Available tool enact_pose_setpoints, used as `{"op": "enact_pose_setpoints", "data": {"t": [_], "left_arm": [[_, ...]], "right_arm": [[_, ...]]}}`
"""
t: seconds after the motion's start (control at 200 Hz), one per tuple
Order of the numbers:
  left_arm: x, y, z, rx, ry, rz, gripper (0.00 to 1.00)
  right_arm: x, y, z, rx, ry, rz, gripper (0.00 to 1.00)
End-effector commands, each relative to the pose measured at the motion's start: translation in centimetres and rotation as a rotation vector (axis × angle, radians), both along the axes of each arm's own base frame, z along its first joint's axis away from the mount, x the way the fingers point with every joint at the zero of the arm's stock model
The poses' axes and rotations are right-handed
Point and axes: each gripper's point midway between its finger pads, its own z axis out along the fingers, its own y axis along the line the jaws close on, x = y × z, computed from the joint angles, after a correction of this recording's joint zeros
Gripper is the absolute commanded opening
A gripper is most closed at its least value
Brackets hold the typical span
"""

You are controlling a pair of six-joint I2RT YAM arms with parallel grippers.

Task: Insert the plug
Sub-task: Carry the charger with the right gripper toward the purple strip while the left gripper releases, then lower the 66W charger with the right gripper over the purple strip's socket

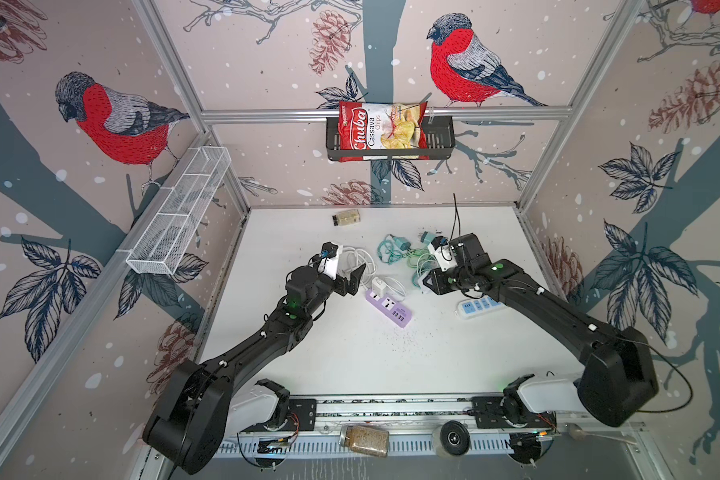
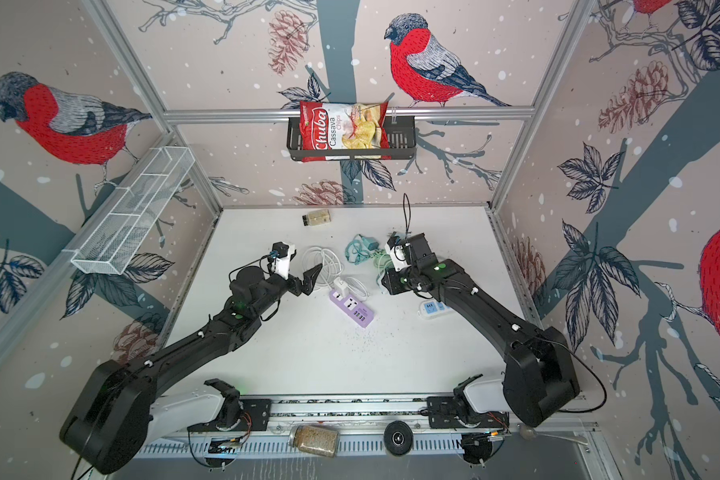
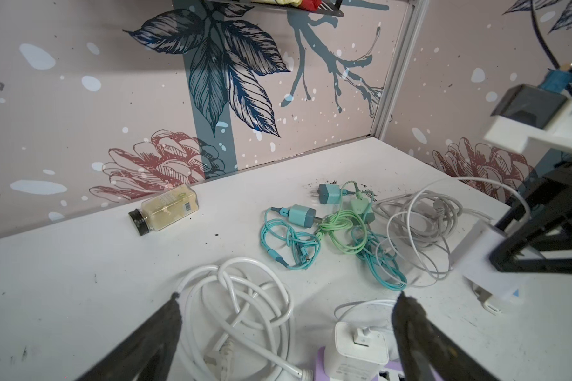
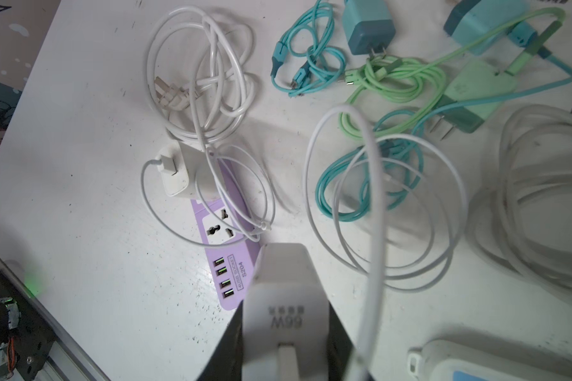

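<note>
right hand [image 4: 286,330] pinches white charger [image 4: 284,283], poised near purple strip [image 4: 232,280], likely for its free socket [image 4: 219,227]; left hand [image 3: 288,297] spread, empty, beside it.

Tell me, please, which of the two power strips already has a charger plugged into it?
The purple power strip near the middle: a white charger stands in its end socket. The white-and-blue strip, partly under the right arm, shows none.
</note>
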Motion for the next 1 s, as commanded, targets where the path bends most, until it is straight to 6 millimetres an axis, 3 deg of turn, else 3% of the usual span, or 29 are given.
{"op": "enact_pose_setpoints", "data": {"t": [0.0,0.155,0.345,0.665,0.795,0.995], "left_arm": [[0.9,1.7,-0.5,-0.032,0.053,0.125,0.98],[1.6,1.7,-1.9,-0.025,0.122,0.149,0.98],[2.3,2.0,-2.8,-0.066,0.131,0.186,0.98],[2.9,1.5,-5.4,-0.056,0.174,0.179,0.97],[2.6,0.8,-6.1,-0.076,0.198,0.144,0.97],[1.9,0.5,-7.0,-0.098,0.218,0.118,0.94]], "right_arm": [[0.0,1.2,0.8,0.026,-0.034,-0.03,0.06],[-1.0,1.9,0.1,-0.01,-0.023,-0.13,0.06],[-2.6,3.6,-1.1,0.066,0.001,-0.249,0.06],[-4.6,7.9,-2.4,0.086,0.016,-0.303,0.06],[-4.2,8.7,-3.8,0.057,0.02,-0.32,0.05],[-2.2,9.3,-4.1,0.002,-0.001,-0.351,0.07]]}}
